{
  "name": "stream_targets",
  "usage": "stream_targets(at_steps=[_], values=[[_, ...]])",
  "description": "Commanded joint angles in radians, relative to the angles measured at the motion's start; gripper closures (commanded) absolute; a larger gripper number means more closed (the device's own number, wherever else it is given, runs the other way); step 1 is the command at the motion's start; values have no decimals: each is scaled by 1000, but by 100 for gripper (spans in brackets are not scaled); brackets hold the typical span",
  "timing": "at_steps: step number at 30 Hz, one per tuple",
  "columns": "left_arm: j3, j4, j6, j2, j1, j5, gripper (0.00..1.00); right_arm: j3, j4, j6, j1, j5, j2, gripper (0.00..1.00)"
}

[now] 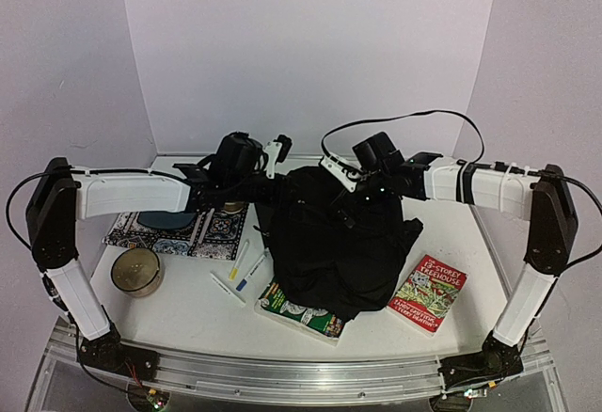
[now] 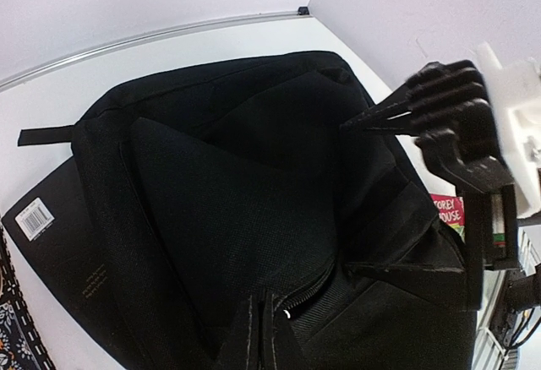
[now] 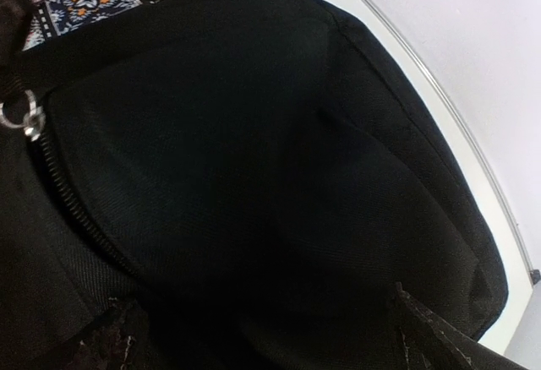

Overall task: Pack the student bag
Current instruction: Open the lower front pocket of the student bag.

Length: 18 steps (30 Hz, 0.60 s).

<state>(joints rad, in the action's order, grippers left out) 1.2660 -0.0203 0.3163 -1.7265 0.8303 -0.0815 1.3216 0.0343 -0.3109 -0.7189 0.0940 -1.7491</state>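
Student bag [image 1: 339, 243], black, slumped mid-desk [image 1: 188, 309], a green book [image 1: 301, 313] caught under its near edge; left fingers [image 2: 249, 340] pressed together at its zip edge, right fingers [image 3: 423, 323] spread wide over its cloth; likely hazard, to my eye: limp fabric sagging shut, blocking packing.

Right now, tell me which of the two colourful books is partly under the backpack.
The green-covered book, at the near edge of the student bag, whose fabric covers its far side. The red Treehouse book lies uncovered to the right.
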Motion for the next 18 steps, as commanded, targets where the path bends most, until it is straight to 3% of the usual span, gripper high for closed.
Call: stream_targets(at_steps=[1, 9, 18], values=[[-15, 110, 45, 103, -8, -33, 100, 74, 10, 44, -7, 71, -9, 2], [-21, 157, 83, 129, -11, -98, 100, 122, -4, 94, -4, 185, -3, 2], [-41, 160, 78, 118, -16, -69, 100, 64, 9, 27, -6, -63, -20, 2]])
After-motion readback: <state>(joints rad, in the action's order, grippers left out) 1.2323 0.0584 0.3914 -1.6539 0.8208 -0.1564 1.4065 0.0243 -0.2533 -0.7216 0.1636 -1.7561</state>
